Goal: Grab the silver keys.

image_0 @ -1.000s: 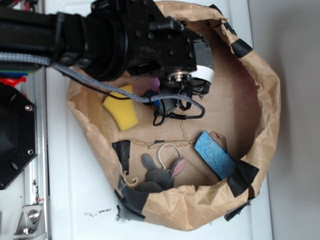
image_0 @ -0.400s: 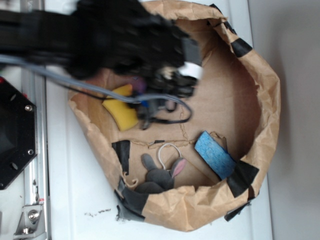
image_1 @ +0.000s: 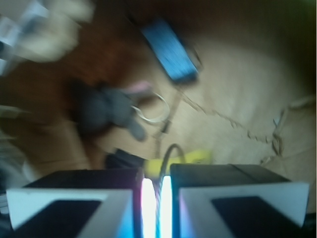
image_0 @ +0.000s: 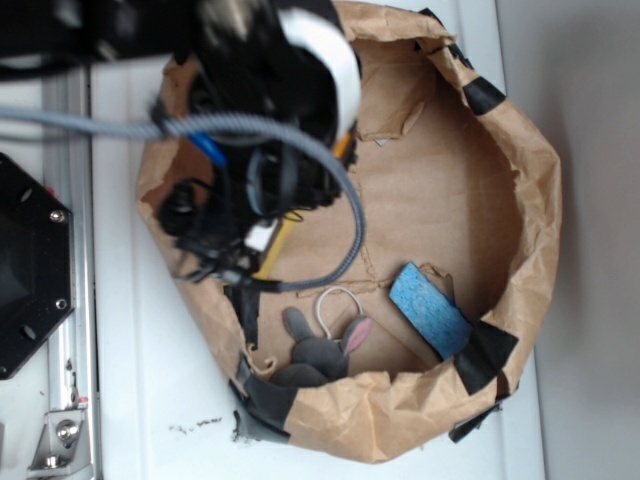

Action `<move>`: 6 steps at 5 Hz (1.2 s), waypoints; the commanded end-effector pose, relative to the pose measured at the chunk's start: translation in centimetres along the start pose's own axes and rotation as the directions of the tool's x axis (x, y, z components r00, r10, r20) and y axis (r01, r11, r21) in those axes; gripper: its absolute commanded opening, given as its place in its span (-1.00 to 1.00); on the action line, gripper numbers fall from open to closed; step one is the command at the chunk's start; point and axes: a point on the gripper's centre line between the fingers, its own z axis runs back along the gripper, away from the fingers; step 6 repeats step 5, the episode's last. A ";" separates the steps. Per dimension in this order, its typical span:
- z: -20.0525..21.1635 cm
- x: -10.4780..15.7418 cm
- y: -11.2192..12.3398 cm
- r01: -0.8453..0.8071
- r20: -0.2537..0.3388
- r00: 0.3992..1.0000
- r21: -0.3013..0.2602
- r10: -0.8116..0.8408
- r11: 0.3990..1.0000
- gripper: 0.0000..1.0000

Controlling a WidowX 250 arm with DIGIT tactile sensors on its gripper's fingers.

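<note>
Brown paper bag [image_0: 530, 200]: we're seeing the gripper [image_1: 157, 196] swinging left, fingers [image_1: 74, 201] pinched near-shut, silver keys hidden, grasp unconfirmed.

Brown paper bag [image_0: 520, 200] (black-taped); blue block [image_0: 428, 309]; grey rabbit [image_0: 318, 350].

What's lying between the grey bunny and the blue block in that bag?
Nothing sits there. The exterior view shows only the bare floor of the brown paper bag between the grey bunny and the blue block.
</note>
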 end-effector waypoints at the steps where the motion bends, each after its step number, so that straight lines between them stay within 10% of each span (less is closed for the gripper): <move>1: 2.3 2.2 0.8 -0.031 0.001 1.000 0.121 0.031 0.992 -1.00; 6: 1.4 6.3 2.4 -0.129 0.005 0.992 0.136 0.129 0.982 -1.00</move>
